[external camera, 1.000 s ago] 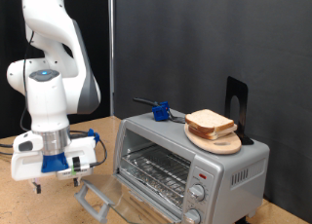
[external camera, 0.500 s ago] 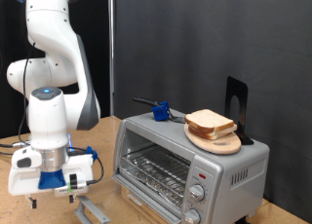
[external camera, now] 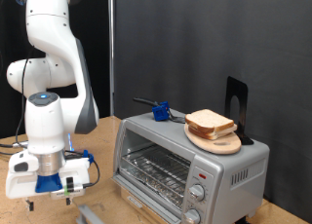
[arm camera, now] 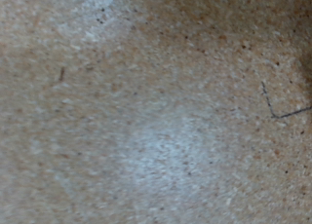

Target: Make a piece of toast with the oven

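The silver toaster oven (external camera: 229, 166) stands at the exterior view's right. Its glass door (external camera: 90, 214) is folded down and open, and the wire rack (external camera: 154, 169) inside is bare. Two alike slices of toast (external camera: 209, 120) lie stacked on a round wooden plate (external camera: 222, 144) on top of the oven. My gripper (external camera: 57, 192) hangs low over the table at the exterior view's left, just left of the open door's edge. Its fingers are wide open. The wrist view shows only blurred wooden tabletop (arm camera: 156, 107), with no fingers and no object.
A black-handled tool (external camera: 160, 113) with a blue block and a black bracket (external camera: 236, 102) are on the oven's top, behind the plate. Two round knobs (external camera: 198, 193) and a red mark (external camera: 202, 172) are on the oven's front. A black curtain fills the background.
My hand has dropped lower and shifted slightly towards the exterior view's left. The door's handle, visible below the hand a second ago, now sits at the picture's bottom edge. The toast has not moved.
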`<state>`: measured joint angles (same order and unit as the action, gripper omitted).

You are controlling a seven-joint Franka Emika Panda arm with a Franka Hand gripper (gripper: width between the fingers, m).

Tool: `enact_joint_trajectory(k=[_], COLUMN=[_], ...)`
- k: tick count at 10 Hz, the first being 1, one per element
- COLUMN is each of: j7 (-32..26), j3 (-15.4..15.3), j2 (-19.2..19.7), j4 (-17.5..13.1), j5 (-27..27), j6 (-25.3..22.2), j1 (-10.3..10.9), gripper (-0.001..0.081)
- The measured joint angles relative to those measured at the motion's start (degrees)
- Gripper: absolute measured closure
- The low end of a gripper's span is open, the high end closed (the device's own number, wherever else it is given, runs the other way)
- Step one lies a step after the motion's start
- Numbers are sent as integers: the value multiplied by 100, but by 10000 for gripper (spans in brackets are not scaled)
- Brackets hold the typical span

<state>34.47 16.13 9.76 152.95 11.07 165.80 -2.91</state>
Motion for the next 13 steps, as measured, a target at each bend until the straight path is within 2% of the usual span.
enact_joint_trajectory(k=[3, 5, 6, 7, 8, 10, 11, 13], j7=[-393, -766, -671, -997, -1724, -3046, -3433, -3762], j3=[87, 140, 138, 91, 53, 68, 100, 120], j2=[-463, -962, -969, -975, -1086, -1547, -1765, -2073], j4=[238, 371, 382, 367, 296, 97, 8, -184], j5=[193, 378, 275, 729, 1554, 2940, 3282, 3662], j6=[-14, -386, -383, -411, -688, -1642, -2142, -2994], j1=[-249, -378, -378, -344, -261, -173, -164, -150], gripper=[6, 6, 6, 6, 6, 6, 6, 6])
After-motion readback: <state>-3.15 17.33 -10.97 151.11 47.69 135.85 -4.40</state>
